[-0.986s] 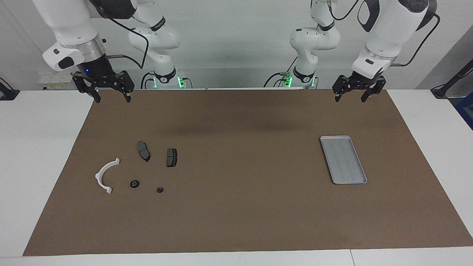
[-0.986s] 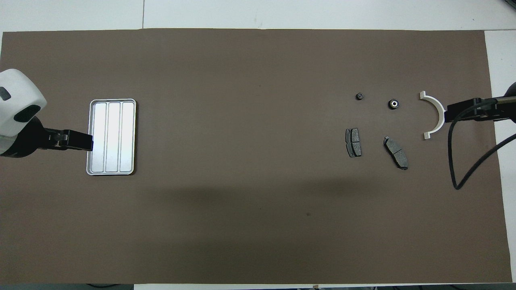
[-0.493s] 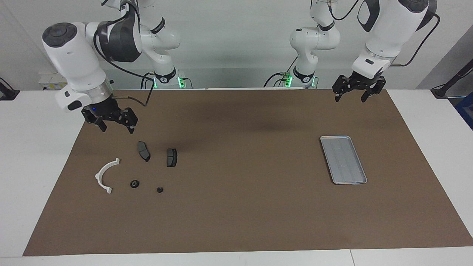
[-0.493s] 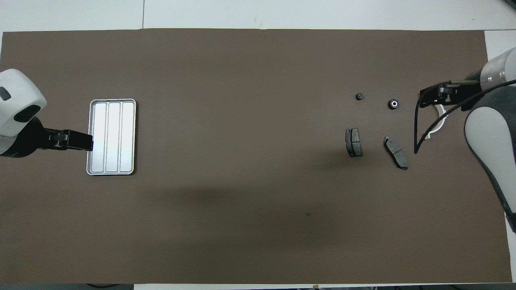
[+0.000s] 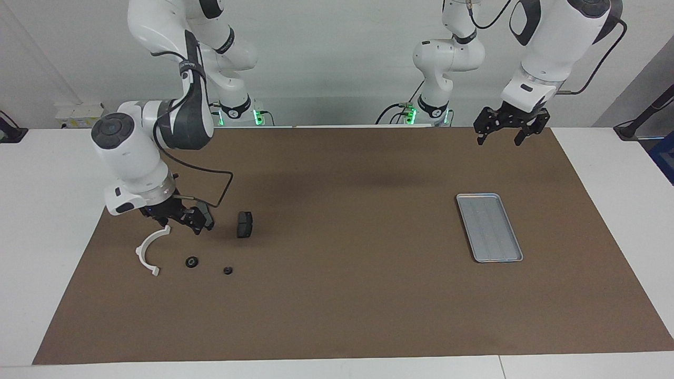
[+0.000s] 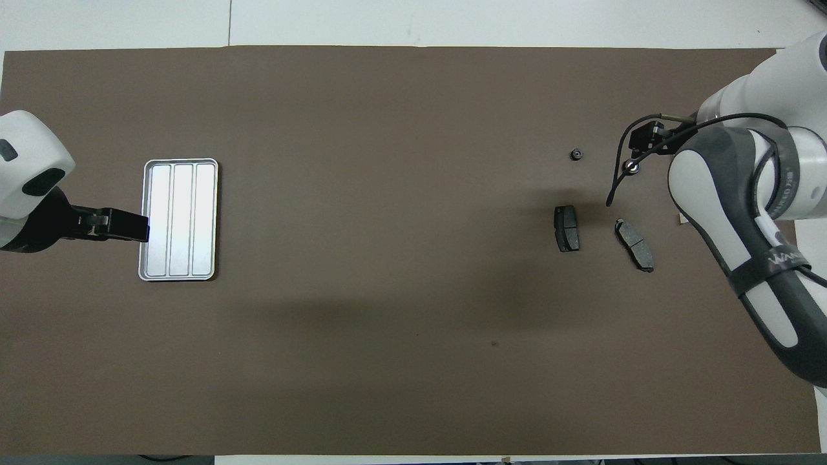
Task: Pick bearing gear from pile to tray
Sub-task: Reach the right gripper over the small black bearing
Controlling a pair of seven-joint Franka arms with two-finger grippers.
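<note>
One tray (image 5: 489, 227) lies at the right of the facing frame, and the left claw (image 5: 504, 137) waits spread and empty at the upper right. At middle left the right claw (image 5: 179, 220), also spread and empty, hangs low. The round bearing gear (image 5: 191, 261) lies on the table just below it in the frame, so the right arm is nearer.

Both robot arms (image 5: 158, 131) are made of big, round, shiny white parts with dark grey bands at the joints. One band has small white letters on it in the overhead view. Each arm ends in a shiny silver ring, then a black gripper with thin black fingers. A thin black cable (image 5: 210, 179) loops beside each wrist. Small green lights (image 5: 256, 117) glow at the bottom of each arm
</note>
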